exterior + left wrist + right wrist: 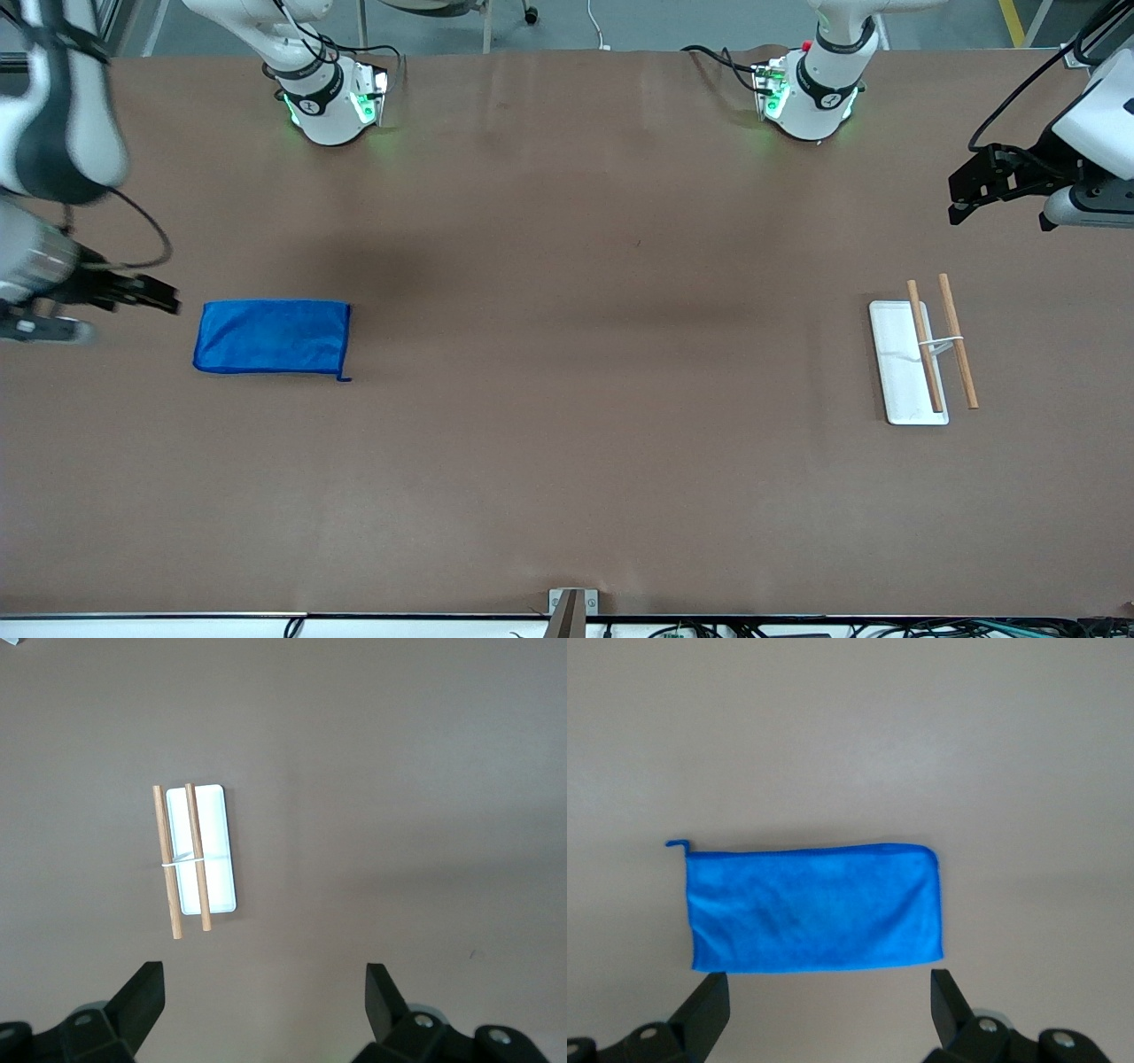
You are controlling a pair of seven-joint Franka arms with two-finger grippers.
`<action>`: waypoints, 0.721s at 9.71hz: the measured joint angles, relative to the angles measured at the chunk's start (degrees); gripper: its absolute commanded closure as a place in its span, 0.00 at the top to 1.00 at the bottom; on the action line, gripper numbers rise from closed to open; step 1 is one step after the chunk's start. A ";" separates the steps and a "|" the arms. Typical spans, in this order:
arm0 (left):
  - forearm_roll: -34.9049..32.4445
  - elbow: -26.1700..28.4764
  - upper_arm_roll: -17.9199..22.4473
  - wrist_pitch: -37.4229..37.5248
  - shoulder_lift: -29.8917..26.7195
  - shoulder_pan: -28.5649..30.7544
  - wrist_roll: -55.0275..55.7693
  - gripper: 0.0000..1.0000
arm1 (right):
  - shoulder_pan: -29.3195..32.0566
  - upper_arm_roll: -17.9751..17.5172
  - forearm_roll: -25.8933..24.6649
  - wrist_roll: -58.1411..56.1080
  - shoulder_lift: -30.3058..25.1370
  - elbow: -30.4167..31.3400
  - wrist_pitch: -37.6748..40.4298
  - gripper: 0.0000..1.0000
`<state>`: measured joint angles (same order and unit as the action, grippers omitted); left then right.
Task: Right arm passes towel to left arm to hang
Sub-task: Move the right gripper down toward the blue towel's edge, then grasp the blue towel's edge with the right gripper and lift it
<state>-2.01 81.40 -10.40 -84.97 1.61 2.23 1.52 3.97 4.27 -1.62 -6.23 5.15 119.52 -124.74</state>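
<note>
The blue towel [273, 337] lies flat and folded on the brown table toward the right arm's end, its loose tag at the corner nearest the front camera. It also shows in the right wrist view [815, 908]. My right gripper [158, 295] hangs open and empty above the table beside the towel, off its end edge; in the right wrist view the gripper [830, 1005] stands just short of the towel's long edge. My left gripper [973, 190] is open and empty, up in the air at the left arm's end. It shows in the left wrist view [264, 997] over bare table.
A small hanging rack stands toward the left arm's end: a white base plate [904, 361] with two wooden rods [941, 344] above it. It also shows in the left wrist view [205, 850]. The two green-lit arm bases stand along the table's edge farthest from the front camera.
</note>
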 measured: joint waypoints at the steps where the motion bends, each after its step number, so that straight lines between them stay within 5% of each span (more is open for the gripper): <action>1: 0.00 -0.01 0.01 0.00 0.01 0.01 0.00 1.00 | -0.02 0.05 -0.16 -1.22 1.15 6.53 -9.28 1.00; 4: -0.05 -0.03 0.12 0.04 0.05 0.09 0.00 1.00 | -0.02 0.11 -0.71 -2.30 8.59 15.48 -28.40 0.98; 7: -0.06 -0.03 0.11 0.06 0.12 0.07 0.00 1.00 | -0.01 0.14 -0.76 -3.18 14.08 15.87 -34.90 0.90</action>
<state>-2.07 81.36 -10.29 -84.91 1.73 2.30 1.52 3.96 4.41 -2.39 -9.41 19.24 135.39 -159.64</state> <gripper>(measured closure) 0.000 0.040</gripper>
